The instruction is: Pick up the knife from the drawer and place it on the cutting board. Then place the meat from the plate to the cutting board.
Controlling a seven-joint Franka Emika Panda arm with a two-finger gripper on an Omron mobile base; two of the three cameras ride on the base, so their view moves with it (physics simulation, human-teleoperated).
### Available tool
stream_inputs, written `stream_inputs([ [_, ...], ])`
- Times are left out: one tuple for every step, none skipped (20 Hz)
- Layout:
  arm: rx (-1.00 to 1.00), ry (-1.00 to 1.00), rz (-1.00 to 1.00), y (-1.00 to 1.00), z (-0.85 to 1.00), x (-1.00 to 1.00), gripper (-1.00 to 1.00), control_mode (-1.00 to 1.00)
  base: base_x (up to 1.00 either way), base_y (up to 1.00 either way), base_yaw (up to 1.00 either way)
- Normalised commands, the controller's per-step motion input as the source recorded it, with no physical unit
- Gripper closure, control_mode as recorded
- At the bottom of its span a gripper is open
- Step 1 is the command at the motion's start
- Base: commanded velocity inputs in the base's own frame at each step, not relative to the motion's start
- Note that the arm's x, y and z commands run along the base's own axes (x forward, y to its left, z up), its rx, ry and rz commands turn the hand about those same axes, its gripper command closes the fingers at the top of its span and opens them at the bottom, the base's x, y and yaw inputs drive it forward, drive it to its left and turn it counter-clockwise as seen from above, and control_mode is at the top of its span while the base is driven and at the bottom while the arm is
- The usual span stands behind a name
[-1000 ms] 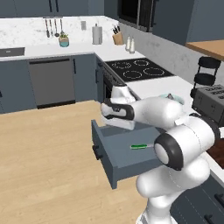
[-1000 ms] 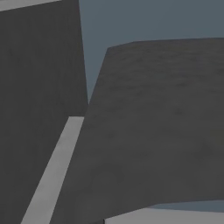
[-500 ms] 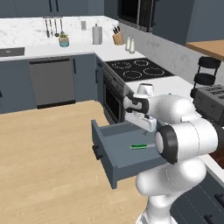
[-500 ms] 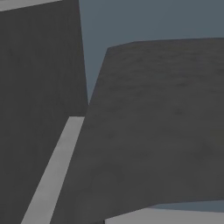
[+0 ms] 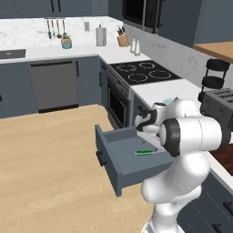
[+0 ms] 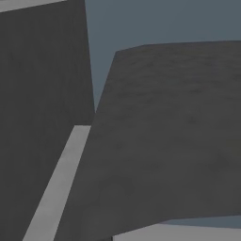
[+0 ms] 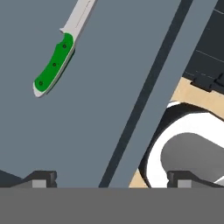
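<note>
The knife (image 5: pixel 144 152) with its bright green handle lies flat on the floor of the open drawer (image 5: pixel 116 159), blade towards the counter. In the hand view the knife (image 7: pixel 57 63) sits at the upper left on the drawer floor (image 7: pixel 100 96), well off from my fingertips (image 7: pixel 41 178). My gripper (image 7: pixel 113 178) is open with nothing in it. It hangs over the drawer's back part (image 5: pixel 146 124), beside the counter edge. A sliver of the pale plate (image 5: pixel 169 100) peeks out behind my arm; the meat is hidden. The cutting board (image 5: pixel 225 154) shows as a dark reddish strip at the right edge.
A toaster (image 5: pixel 219 105) stands on the counter behind my arm. The stove (image 5: pixel 143 73) and oven front lie just behind the drawer. The drawer's side wall (image 7: pixel 153 92) runs diagonally across the hand view. Open wooden floor (image 5: pixel 50 154) spreads to the left.
The hand has swung right, from the drawer's front left corner across it, then dropped lower over the drawer's back part. The knife and the drawer have stayed put.
</note>
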Motion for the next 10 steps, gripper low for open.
stream_inputs([
  [0.0, -0.08, 0.0, 0.0, -0.27, 0.42, -1.0, -1.0, 0.0, 0.0, 0.0],
  [0.0, -0.09, 0.0, 0.0, -0.21, 0.37, -1.0, -1.0, 0.0, 0.0, 0.0],
  [0.0, -0.07, 0.0, 0.0, -0.19, 0.31, -1.0, -1.0, 0.0, 0.0, 0.0],
  [-0.02, -0.01, 0.0, -0.11, -0.35, 0.11, -1.0, -1.0, 0.0, 0.0, 0.0],
  [-0.13, 0.0, -0.04, -0.29, -0.62, 0.0, -1.0, -1.0, 0.0, 0.0, 0.0],
  [-0.11, 0.0, -0.05, -0.38, -0.54, 0.01, -1.0, -1.0, 0.0, 0.0, 0.0],
  [0.0, 0.0, -0.07, -0.36, -0.29, 0.29, -1.0, -1.0, 0.0, 0.0, 0.0],
  [0.0, 0.0, -0.05, -0.26, -0.14, 0.45, -1.0, -1.0, 0.0, 0.0, 0.0],
  [0.0, 0.0, -0.07, -0.3, -0.13, 0.54, -1.0, -1.0, 0.0, 0.0, 0.0],
  [0.0, 0.0, -0.07, -0.29, -0.11, 0.51, -1.0, -1.0, 0.0, 0.0, 0.0],
])
